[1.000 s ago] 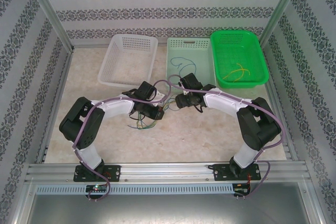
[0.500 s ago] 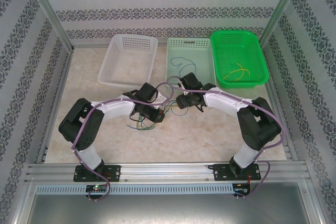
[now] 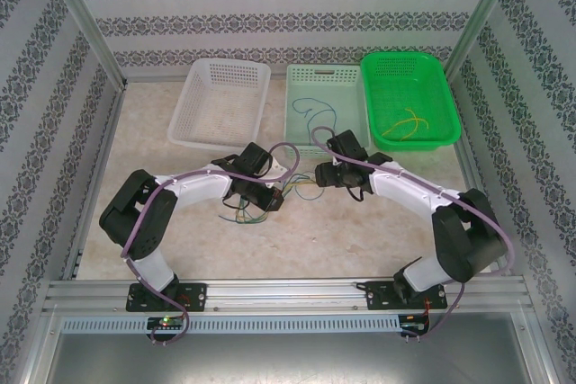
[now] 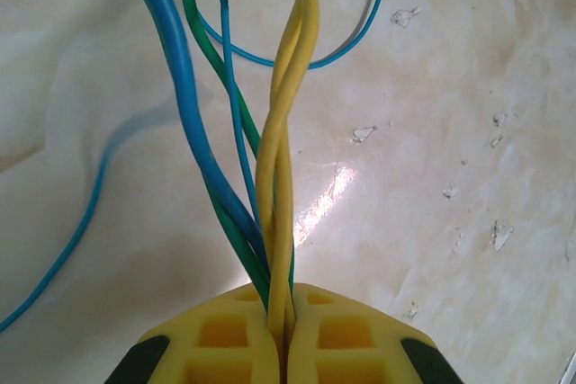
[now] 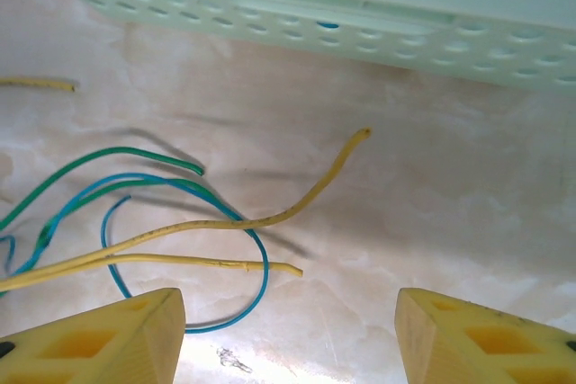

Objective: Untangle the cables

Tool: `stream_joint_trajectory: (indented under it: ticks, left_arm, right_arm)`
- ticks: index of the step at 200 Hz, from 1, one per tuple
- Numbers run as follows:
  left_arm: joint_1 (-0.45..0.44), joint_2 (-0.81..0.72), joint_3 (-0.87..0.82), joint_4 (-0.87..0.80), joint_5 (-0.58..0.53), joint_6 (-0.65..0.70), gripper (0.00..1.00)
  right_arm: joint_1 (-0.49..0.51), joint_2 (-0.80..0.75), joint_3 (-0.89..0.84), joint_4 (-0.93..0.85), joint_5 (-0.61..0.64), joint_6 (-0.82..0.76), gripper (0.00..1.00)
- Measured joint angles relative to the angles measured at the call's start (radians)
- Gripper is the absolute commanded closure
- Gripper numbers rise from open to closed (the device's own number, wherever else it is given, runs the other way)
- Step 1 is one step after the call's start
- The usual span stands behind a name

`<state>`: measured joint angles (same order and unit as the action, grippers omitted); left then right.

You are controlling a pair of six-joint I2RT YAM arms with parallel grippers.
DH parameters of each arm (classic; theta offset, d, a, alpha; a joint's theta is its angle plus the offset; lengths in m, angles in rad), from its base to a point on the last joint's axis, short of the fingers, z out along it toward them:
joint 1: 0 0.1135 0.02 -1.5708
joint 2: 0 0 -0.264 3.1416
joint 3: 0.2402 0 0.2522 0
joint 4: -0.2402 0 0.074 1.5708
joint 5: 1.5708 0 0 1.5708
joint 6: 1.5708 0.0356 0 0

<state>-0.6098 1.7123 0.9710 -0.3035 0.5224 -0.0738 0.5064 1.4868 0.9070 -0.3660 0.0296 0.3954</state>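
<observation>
My left gripper (image 4: 286,305) is shut on a bundle of the cables (image 4: 277,177): two twisted yellow ones with blue and green strands, running away over the table. In the top view the left gripper (image 3: 270,195) sits mid-table, with loose cable ends (image 3: 241,214) trailing near it and more strands (image 3: 304,189) reaching right. My right gripper (image 3: 321,174) is open just right of those strands. From the right wrist, the open gripper (image 5: 288,312) hovers over bare table; yellow cable ends (image 5: 297,209), a blue loop (image 5: 263,263) and a green end (image 5: 135,154) lie ahead on the left.
Three baskets stand at the back: a white basket (image 3: 207,123), a pale green basket (image 3: 351,123) holding a blue cable (image 3: 315,111), and a bright green basket (image 3: 441,101) holding yellow cables (image 3: 407,123). The pale green basket's wall (image 5: 360,15) is close ahead of the right gripper.
The right arm has swung to the right, carrying its open gripper away from the left gripper. Cable strands now show between the two grippers. The left gripper stays shut on the bundle.
</observation>
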Motion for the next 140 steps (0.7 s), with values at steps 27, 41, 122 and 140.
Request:
stream_joint_trajectory:
  ticks: [27,41,122,140]
  left_arm:
    - [-0.009,-0.001,0.0,0.0,-0.001,0.0,0.99]
    - [-0.016,-0.001,0.0,0.0,-0.003,0.0,0.99]
    - [-0.044,-0.032,0.0,0.004,-0.003,0.0,0.98]
    - [-0.045,-0.032,0.0,0.003,-0.005,0.0,0.96]
  right_arm:
    - [-0.032,0.0,-0.045,0.057,-0.043,0.072,0.36]
    - [-0.053,0.003,-0.069,0.079,-0.072,0.116,0.36]
    - [-0.066,0.109,-0.049,0.158,-0.132,0.209,0.76]
    - [-0.063,0.108,-0.038,0.161,-0.126,0.205,0.94]
